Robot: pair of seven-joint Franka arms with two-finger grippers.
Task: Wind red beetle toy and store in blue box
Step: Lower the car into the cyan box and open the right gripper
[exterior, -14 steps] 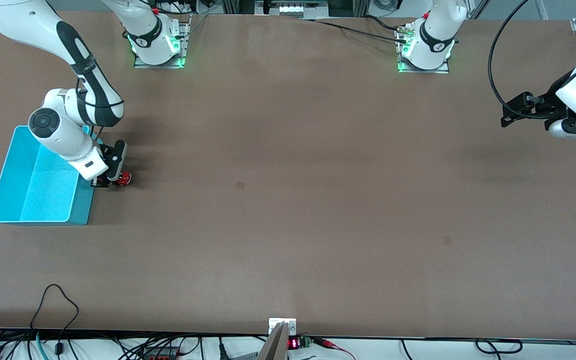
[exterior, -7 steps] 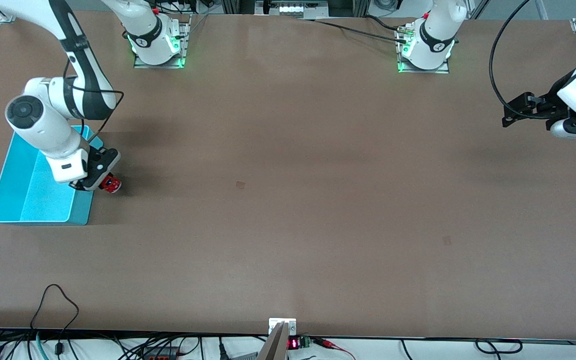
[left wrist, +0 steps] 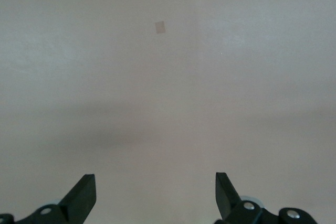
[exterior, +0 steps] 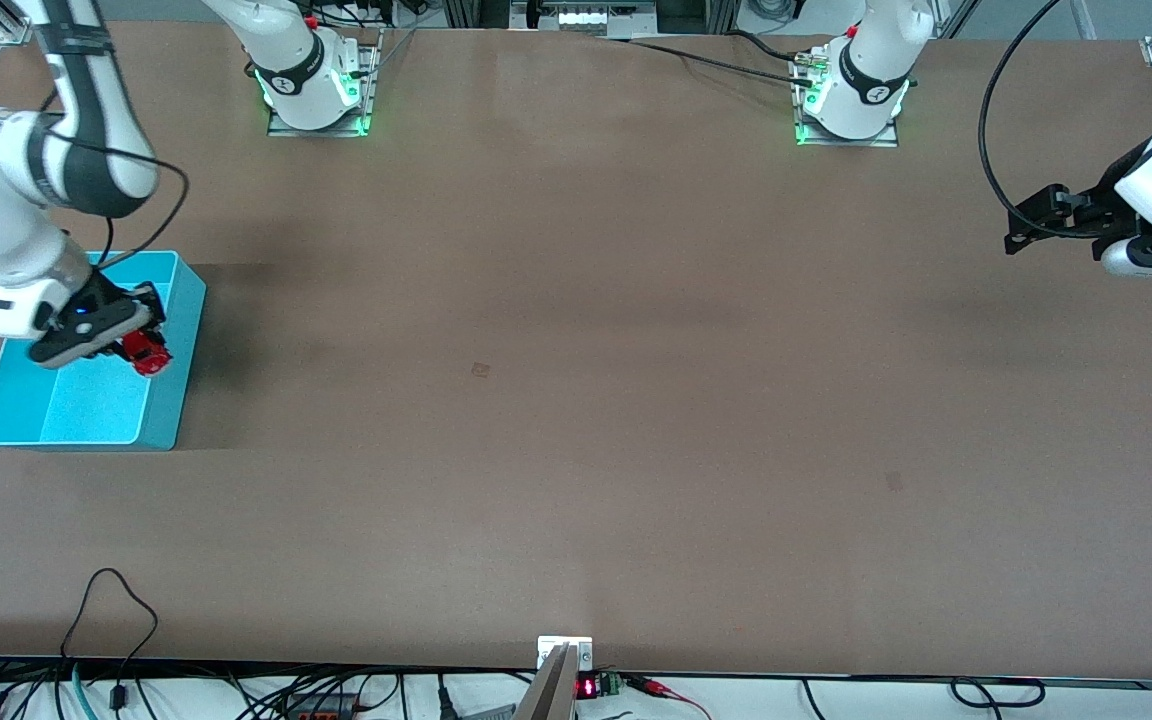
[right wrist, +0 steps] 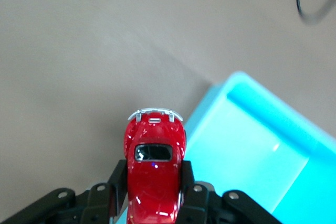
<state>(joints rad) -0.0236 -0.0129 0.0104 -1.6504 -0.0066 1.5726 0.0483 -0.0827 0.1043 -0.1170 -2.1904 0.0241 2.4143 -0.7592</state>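
Over the blue box (exterior: 174,300), the right gripper (exterior: 136,345) has carried the red beetle toy (exterior: 148,353) up off the tabletop, fingers clamped on it; release comes next. The left gripper (left wrist: 155,195) waits, fingers spread, empty.

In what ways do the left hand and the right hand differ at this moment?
The right hand is shut on the red beetle toy; the left hand is open and holds nothing. The right hand hangs over the blue box; the left hand waits over bare table at the left arm's end. Both have black fingers.
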